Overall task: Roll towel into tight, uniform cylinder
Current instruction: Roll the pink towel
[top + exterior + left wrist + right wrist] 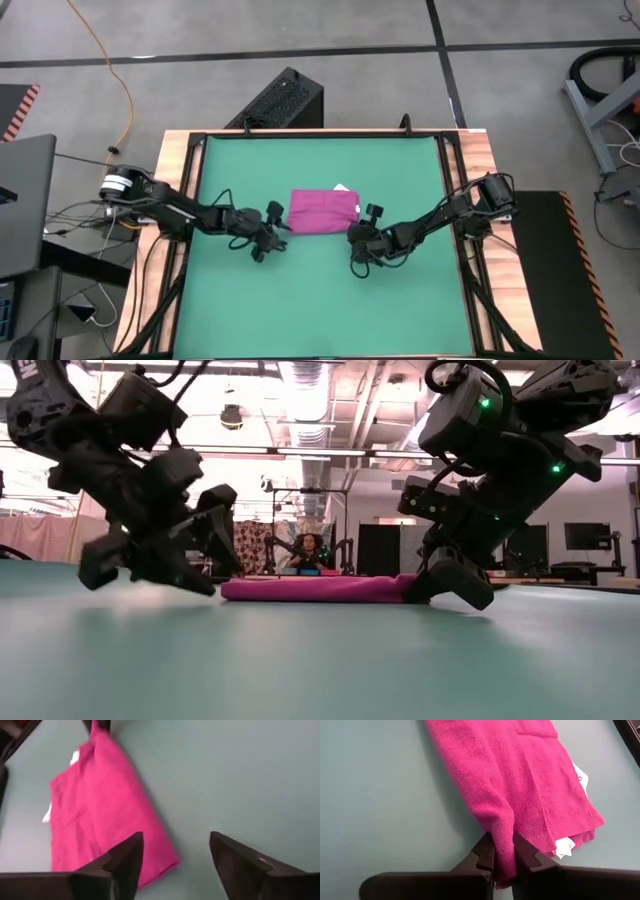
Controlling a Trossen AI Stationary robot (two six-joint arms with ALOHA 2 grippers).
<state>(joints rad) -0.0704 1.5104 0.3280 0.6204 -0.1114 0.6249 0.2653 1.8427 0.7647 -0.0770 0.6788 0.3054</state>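
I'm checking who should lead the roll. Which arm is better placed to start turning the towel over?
The right. Its tool is already pinched on a corner of the towel, by its near edge. The left tool is open beside the opposite corner, gripping nothing, so it would first have to grasp.

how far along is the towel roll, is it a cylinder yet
Not yet. The towel lies as a flat folded rectangle on the green mat, with no roll formed. In hand: the right gripper is shut on the towel's near corner, pinching a raised fold of cloth. The left gripper is open at the towel's other near corner, gripping nothing. Left to do: all the rolling into a tight, even cylinder.
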